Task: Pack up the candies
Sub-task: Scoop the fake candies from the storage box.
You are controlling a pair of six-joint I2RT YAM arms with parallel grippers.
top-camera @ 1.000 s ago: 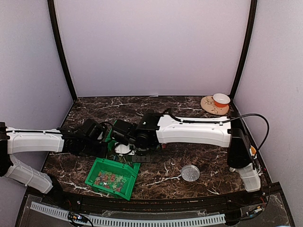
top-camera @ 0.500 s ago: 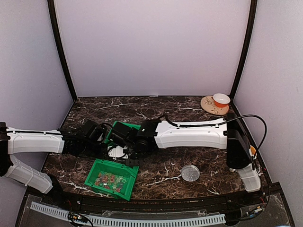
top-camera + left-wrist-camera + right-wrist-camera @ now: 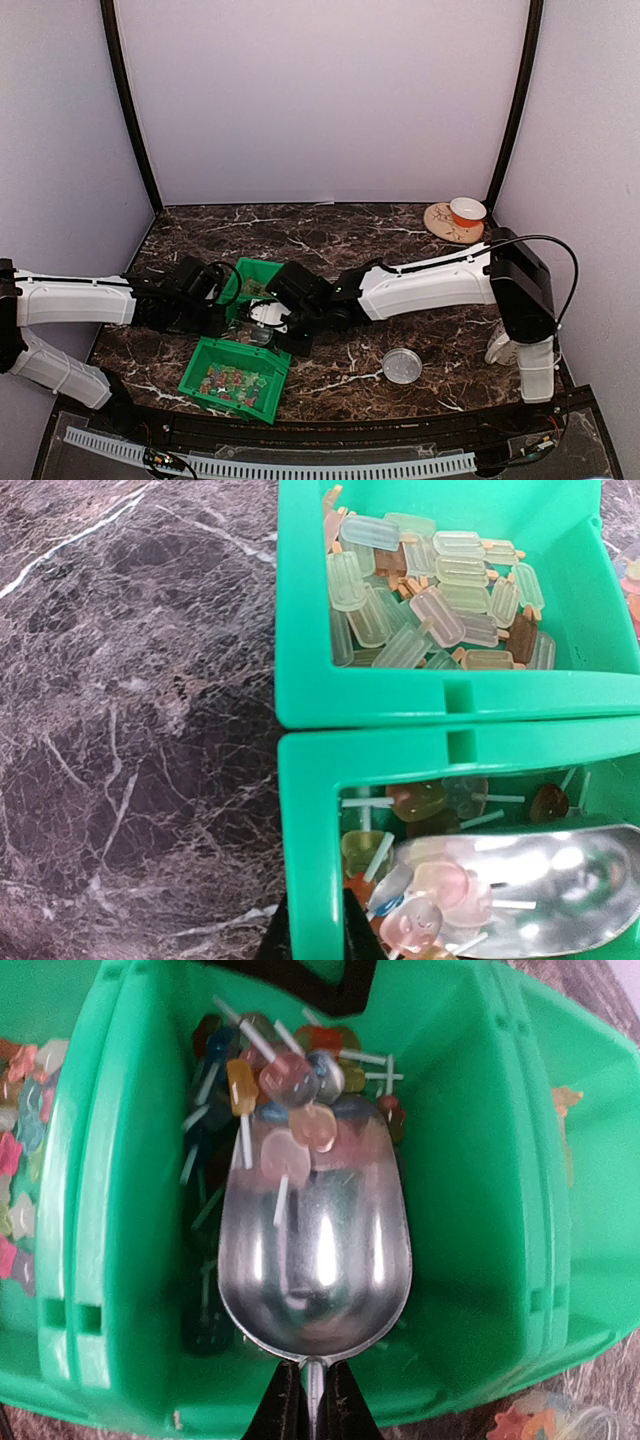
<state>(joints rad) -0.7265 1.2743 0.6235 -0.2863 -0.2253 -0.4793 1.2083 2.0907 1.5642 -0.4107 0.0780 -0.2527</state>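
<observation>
Here: 3 green bins (image 3: 470, 1160), 1 scoop (image 3: 315, 1250) w/ candies (image 3: 290, 1080)

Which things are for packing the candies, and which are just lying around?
For the job: candies, metal scoop held in the right gripper, green bin gripped by the left gripper.
Just lying about: cup, saucer, small round clear jar.

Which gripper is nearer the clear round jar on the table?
Right. The right gripper, at the green bins, lies left of the jar; the left gripper lies farther left.
</observation>
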